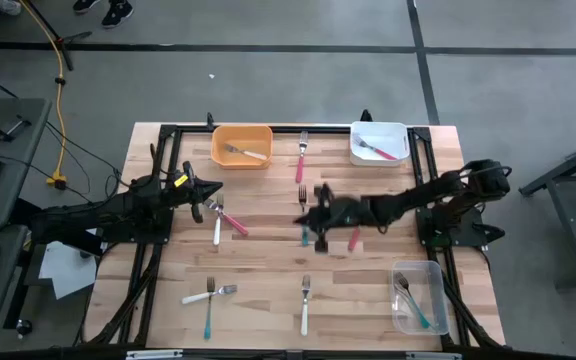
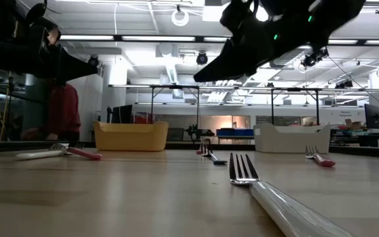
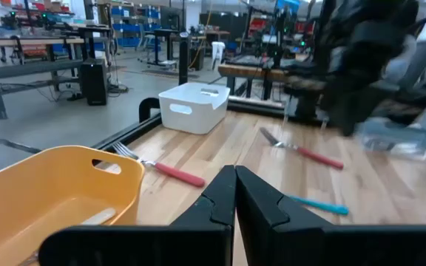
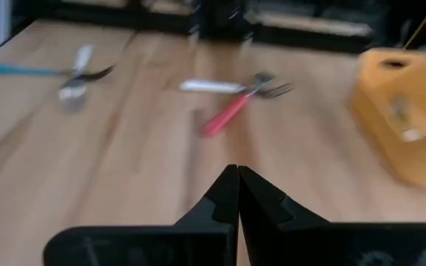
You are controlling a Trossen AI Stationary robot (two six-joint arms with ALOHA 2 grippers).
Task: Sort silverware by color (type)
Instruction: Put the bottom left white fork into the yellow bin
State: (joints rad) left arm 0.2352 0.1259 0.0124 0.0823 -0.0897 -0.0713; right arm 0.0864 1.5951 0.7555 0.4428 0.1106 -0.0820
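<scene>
- High view is showing the silverware spread over the wooden table [image 1: 268,270]: a white-handled fork lying in the orange bin [image 1: 241,146], a red-handled one in the white bin [image 1: 379,144], and teal-handled ones in the clear bin [image 1: 417,297].
- Loose forks are lying elsewhere: a red fork [image 1: 300,158] between the orange and white bins, a white and a red fork crossing [image 1: 224,219] just beside the left gripper [image 1: 208,192], a white and a teal fork crossing [image 1: 208,297] near the front edge, and a single white fork [image 1: 305,304] beside them.
- Right gripper [image 1: 306,218] is hanging above mid-table with its jaws pressed together and holding nothing; a teal fork [image 1: 305,236] and a red fork [image 1: 354,238] are lying just under that arm, though its blurred shadow is partly hiding them, so their exact pose is uncertain.
- Left gripper is waiting raised near the orange bin, jaws likewise pinched together and empty.
- Handling, as a judgement: these forks are looking light and stiff, lying flat on the wood, with slim, smooth plastic handles that are likely slipping easily.
- Best hold is probably across the handle near its middle, fingers straddling it from above; the crossed pairs are needing the upper fork lifted first.
</scene>
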